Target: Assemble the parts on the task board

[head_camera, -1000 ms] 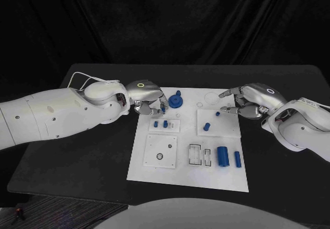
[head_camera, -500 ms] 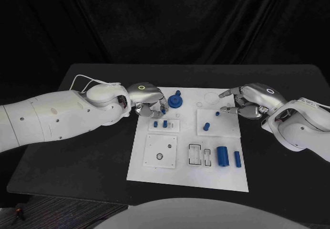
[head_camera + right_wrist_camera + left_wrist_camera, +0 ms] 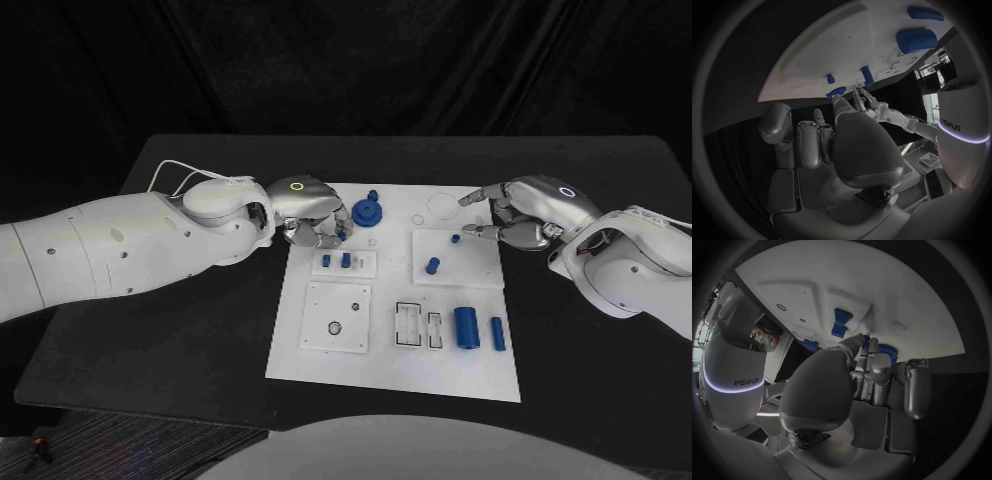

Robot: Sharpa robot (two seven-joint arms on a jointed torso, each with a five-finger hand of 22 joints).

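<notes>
Both hands poised at the task board's far end

The left hand (image 3: 307, 212) curled its fingers (image 3: 871, 362) beside the blue gear (image 3: 369, 211), grip unclear; the right hand (image 3: 522, 212) hovered, fingers loosely spread, near a small peg (image 3: 456, 238) on the task board (image 3: 389, 375). A careless closing could knock parts askew.

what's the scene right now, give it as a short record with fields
surface: black table
task board: white plate in the middle of the table
left hand: at the board's far left edge, beside the blue gear-like part; whether it holds anything cannot be told
right hand: over the board's far right corner, near a small blue part; grip unclear
near-right parts: large blue cylinder and slim blue cylinder, lying side by side
other: two small blue pegs
</notes>
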